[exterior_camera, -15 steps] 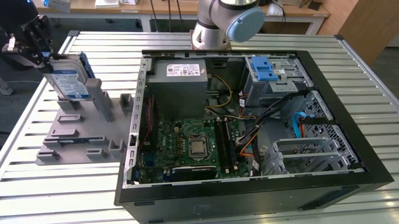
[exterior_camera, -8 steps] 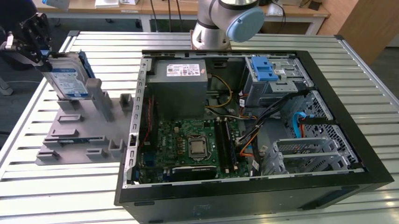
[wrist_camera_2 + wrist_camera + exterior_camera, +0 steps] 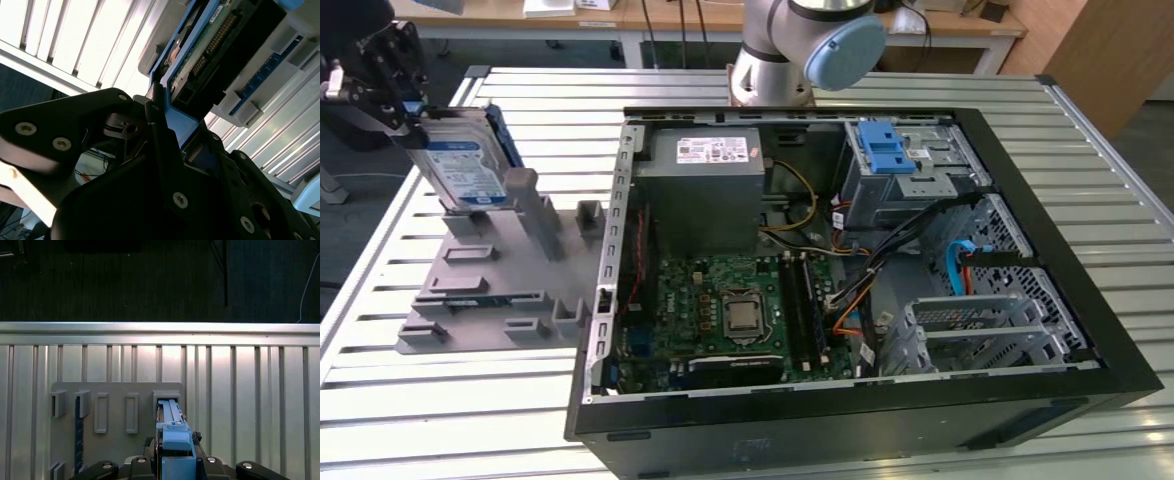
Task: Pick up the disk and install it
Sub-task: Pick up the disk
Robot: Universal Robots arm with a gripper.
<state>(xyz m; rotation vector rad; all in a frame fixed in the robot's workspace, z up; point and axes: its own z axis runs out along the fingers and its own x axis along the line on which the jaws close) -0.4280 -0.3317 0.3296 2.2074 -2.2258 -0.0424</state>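
1. The hand (image 3: 376, 85) is sitting at the upper left of the exterior view, over the bench's (image 3: 454, 420) left edge.
2. The hand is gripping the disk (image 3: 458, 160) by its upper end. In the second wrist view the hand (image 3: 182, 132) is set narrow, with black fingers (image 3: 160, 150) pressing on either side of the blue carrier (image 3: 181, 122).
3. The disk is standing on edge, leaning slightly, with its white-and-blue label facing the exterior view's camera. Its green circuit board (image 3: 212, 42) is showing in the second wrist view.
4. The disk's lower end is meeting a slot of the grey holder (image 3: 494, 290) lying on the bench. Whether it is resting in that slot or hanging just clear of it cannot be told.
5. In the first wrist view the blue carrier (image 3: 176, 442) is running from the hand to a raised slot (image 3: 167, 401) of the grey holder (image 3: 115, 395).
6. The open computer case (image 3: 854, 425) is lying on the bench at the centre and right of the exterior view, well apart from the disk.
7. Inside the case, a grey power supply (image 3: 700, 185) is lying at the upper left, a motherboard (image 3: 720, 310) below it, and a drive bay with a blue latch (image 3: 887, 150) at the upper right.
8. The arm's base (image 3: 787, 50) is standing behind the case at the top centre.
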